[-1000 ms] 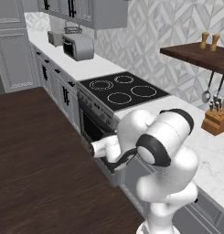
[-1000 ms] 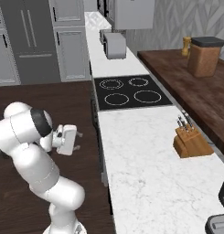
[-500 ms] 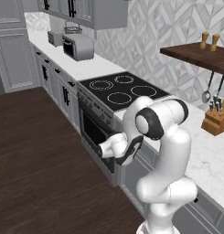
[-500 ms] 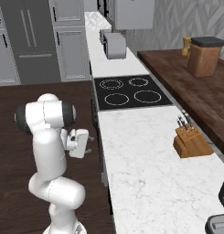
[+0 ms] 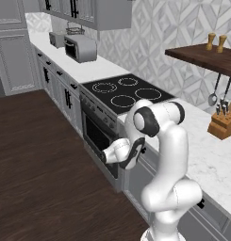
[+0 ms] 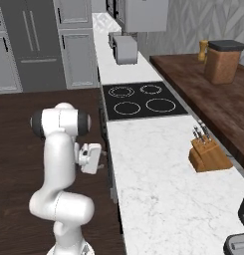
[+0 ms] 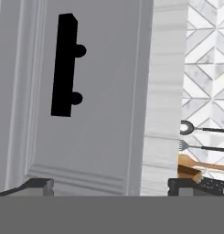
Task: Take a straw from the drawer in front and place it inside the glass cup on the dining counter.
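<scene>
The drawer (image 7: pixel 104 114) shows in the hand view as a grey panel front standing shut, with its black handle (image 7: pixel 65 64) up and to the left of the gap between my jaws. My gripper (image 7: pixel 111 185) is open, one fingertip at each bottom corner and nothing between them. From the right base view the gripper (image 6: pixel 104 160) faces the cabinet front just under the marble worktop (image 6: pixel 153 174), a short way off it. The straw, the glass cup and the dining counter are out of view.
Left of the drawer along the cabinet run are the dark oven door (image 5: pixel 95 134) and the black cooktop (image 5: pixel 124 92). A knife block (image 6: pixel 208 157) stands on the worktop and a toaster (image 5: pixel 79 47) further along it. Dark wood floor (image 5: pixel 37 155) lies behind the arm.
The arm has straightened up from a crouched pose, and the hand has turned square to the cabinet front. The jaws have stayed wide apart.
</scene>
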Available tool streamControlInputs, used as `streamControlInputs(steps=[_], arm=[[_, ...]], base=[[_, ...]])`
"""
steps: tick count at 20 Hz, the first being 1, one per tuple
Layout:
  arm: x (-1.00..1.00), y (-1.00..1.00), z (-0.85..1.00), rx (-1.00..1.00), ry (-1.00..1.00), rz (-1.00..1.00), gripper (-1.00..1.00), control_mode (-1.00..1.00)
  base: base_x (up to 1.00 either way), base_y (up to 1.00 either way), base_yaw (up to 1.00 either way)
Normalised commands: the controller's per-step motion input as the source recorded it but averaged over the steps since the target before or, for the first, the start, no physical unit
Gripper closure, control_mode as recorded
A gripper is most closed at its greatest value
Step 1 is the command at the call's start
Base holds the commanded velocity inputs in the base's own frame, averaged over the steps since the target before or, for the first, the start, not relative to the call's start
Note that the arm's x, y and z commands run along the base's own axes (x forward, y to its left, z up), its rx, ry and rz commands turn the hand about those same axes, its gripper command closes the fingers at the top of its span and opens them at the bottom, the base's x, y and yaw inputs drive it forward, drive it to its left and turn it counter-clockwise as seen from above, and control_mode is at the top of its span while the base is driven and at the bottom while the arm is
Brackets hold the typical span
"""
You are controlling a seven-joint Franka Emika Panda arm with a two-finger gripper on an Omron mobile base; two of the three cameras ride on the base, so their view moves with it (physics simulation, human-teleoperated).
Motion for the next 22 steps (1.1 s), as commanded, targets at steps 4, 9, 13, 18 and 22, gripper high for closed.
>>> streamControlInputs(steps=[4,9,13,18,22], arm=[[0.49,-0.27,-0.26,0.0,0.09,0.0,-1.0,-1.0],[0.47,-0.17,-0.31,0.0,0.09,0.0,-1.0,-1.0],[0.42,-0.05,-0.34,0.0,0.07,0.0,-1.0,-1.0],[0.4,-0.15,-0.18,0.0,0.01,0.0,-1.0,-1.0],[0.52,-0.19,-0.28,0.0,0.01,0.0,-1.0,-1.0]], base=[[0.0,0.0,0.0],[0.0,0.0,0.0],[0.0,0.0,0.0],[0.0,0.0,0.0],[0.0,0.0,0.0]])
